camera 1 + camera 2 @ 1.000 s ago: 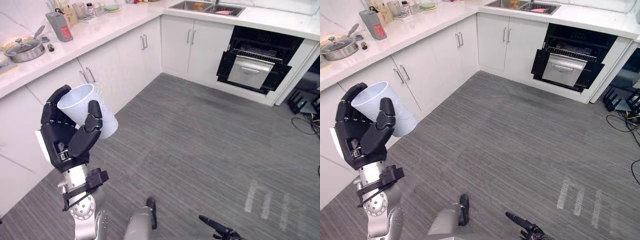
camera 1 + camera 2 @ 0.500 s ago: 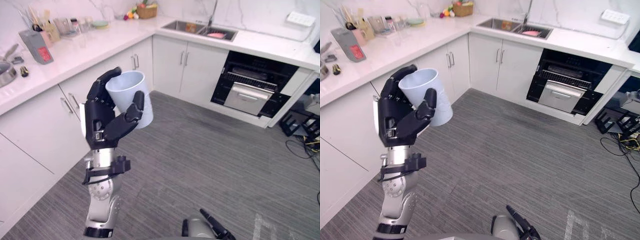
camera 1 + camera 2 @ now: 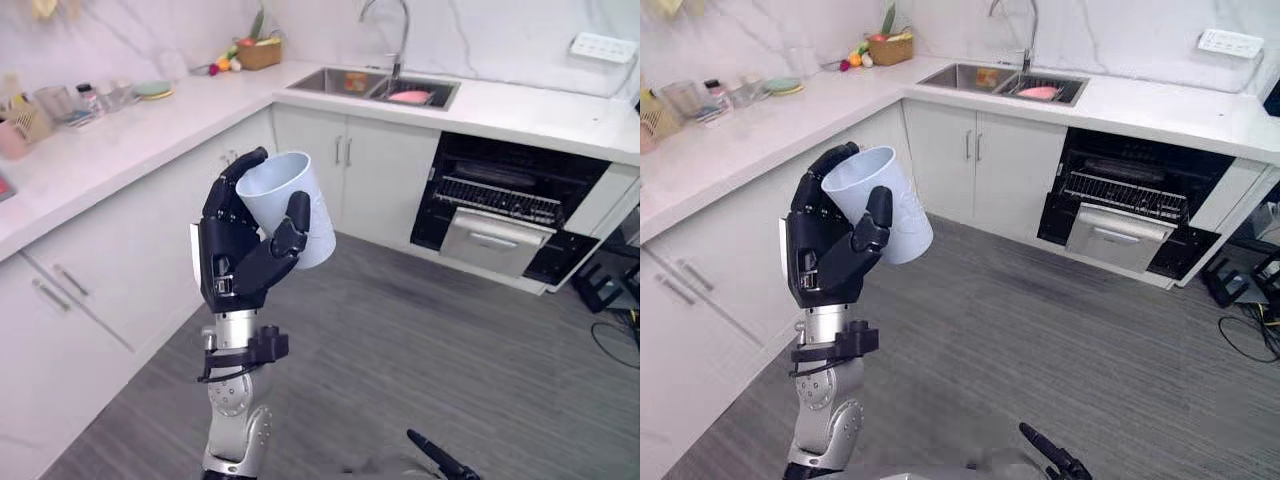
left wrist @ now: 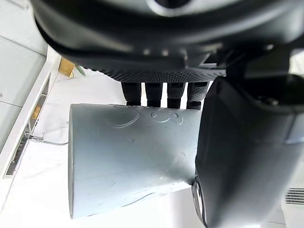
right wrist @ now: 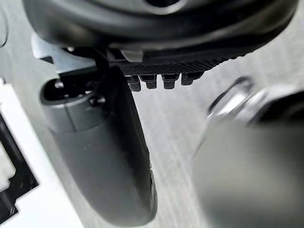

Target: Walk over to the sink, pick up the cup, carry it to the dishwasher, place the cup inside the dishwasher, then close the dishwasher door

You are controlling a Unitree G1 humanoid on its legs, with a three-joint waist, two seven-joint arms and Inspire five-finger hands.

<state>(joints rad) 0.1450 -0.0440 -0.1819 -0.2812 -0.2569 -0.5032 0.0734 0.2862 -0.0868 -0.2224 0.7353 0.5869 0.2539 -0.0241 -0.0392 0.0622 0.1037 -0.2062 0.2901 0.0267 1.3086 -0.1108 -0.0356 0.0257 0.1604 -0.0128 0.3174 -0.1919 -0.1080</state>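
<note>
A pale plastic cup (image 3: 290, 205) is held up in front of me, tilted with its mouth toward the upper left. My left hand (image 3: 235, 265) is shut on it, fingers behind the wall and thumb across the front. The left wrist view shows the cup (image 4: 128, 156) lying against the curled fingers (image 4: 161, 92). The sink (image 3: 375, 88) is set in the far counter. To its right, under the counter, the dishwasher (image 3: 500, 215) stands with its door (image 3: 490, 240) hanging down and a wire rack showing. My right hand (image 5: 114, 161) hangs low over the floor, relaxed and holding nothing.
White cabinets (image 3: 120, 260) and a long counter (image 3: 110, 150) run along the left, with jars, a plate and a fruit basket (image 3: 255, 50) on top. Grey plank floor (image 3: 430, 350) lies between me and the dishwasher. Black cables and a dark stand (image 3: 610, 290) sit at the far right.
The camera has swung toward the sink and dishwasher, which now appear nearer and more central. The cup stays in my left hand, held at about the same height.
</note>
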